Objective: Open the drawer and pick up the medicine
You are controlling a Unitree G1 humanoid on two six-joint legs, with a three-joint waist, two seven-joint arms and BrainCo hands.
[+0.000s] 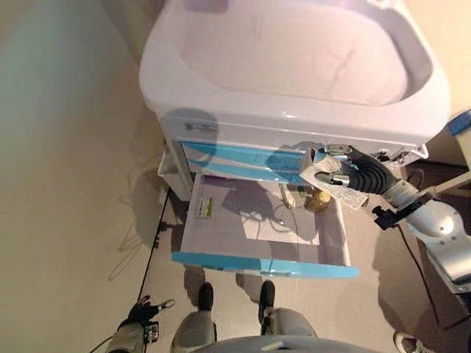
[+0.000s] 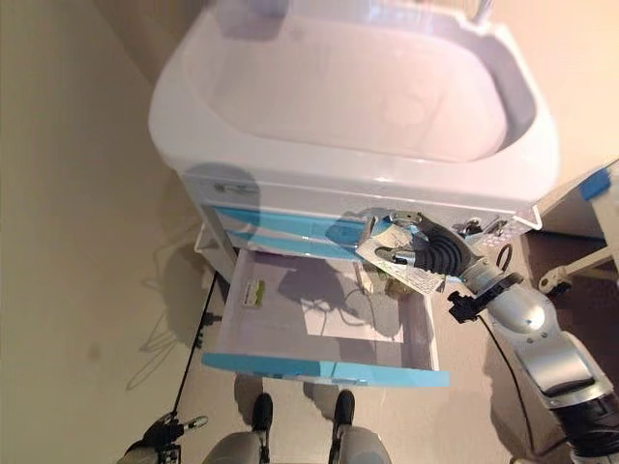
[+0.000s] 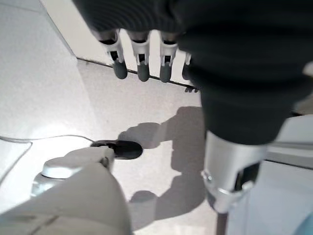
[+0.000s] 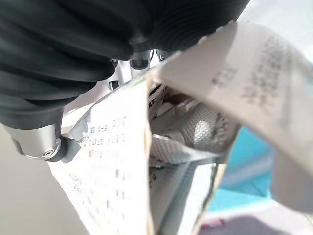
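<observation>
The right hand [image 1: 340,175] is closed tight on the medicine [image 1: 324,176], a foil pack with paper, above the open drawer [image 1: 265,263]; the left hand [image 1: 140,312] hangs low, fingers loose.

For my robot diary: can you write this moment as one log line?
drawer: open | right hand: shut on medicine pack, above drawer | left hand: open, low, idle

Turquoise-fronted white drawer [image 1: 265,263], silver blister pack [image 4: 205,129]

Glossy white plastic cabinet [image 1: 294,110], silvery foil medicine [image 4: 205,129], printed paper leaflet [image 4: 117,171].
</observation>
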